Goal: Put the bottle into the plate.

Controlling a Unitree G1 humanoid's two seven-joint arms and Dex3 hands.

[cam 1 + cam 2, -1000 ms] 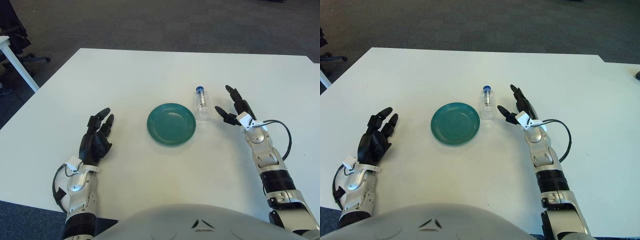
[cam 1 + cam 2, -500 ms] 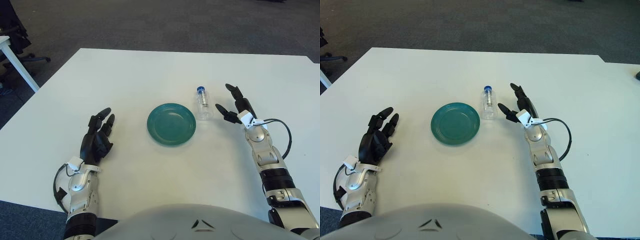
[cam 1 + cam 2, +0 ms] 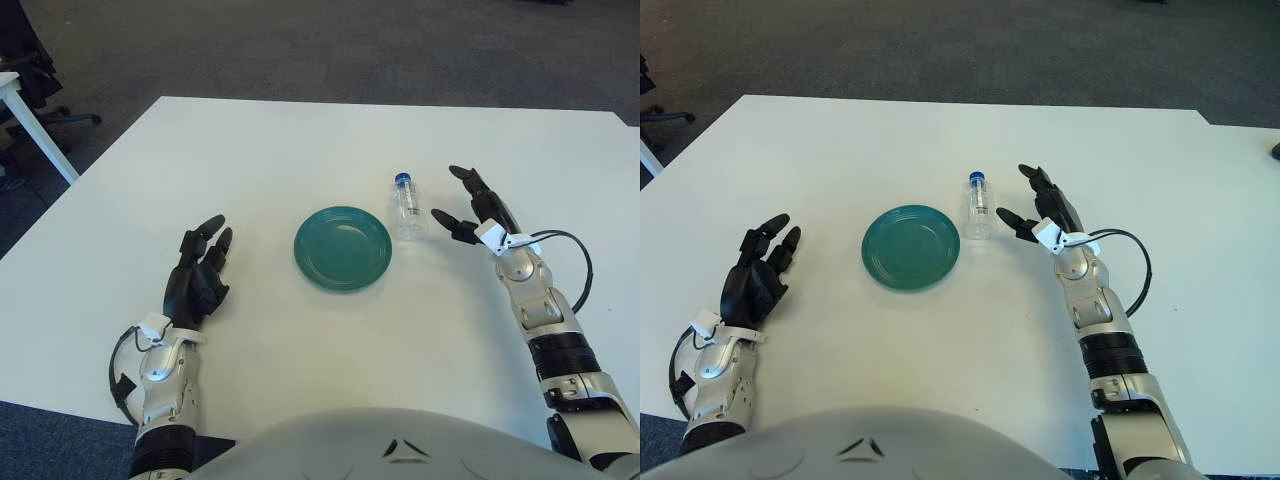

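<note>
1. Right hand [image 3: 472, 212], fingers spread, empty, right of centre, just beside bottle [image 3: 405, 207].
2. Bottle on its side, just off green plate [image 3: 343, 247] rim.
3. Likely light, smooth; best gripped mid-body.
4. Left hand [image 3: 197, 280] idle, lower left.

Clear plastic bottle [image 3: 406, 210] with a blue cap; glossy teal plate [image 3: 343, 247]; smooth matt white surface [image 3: 300, 150]; black plastic fingers [image 3: 203, 240].

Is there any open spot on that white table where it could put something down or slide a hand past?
Lots. The table is bare beyond the plate and bottle, between the left hand and the plate, and along the near edge. It is tight only where the bottle lies just off the plate's right rim, with the open right hand close beside it.
</note>
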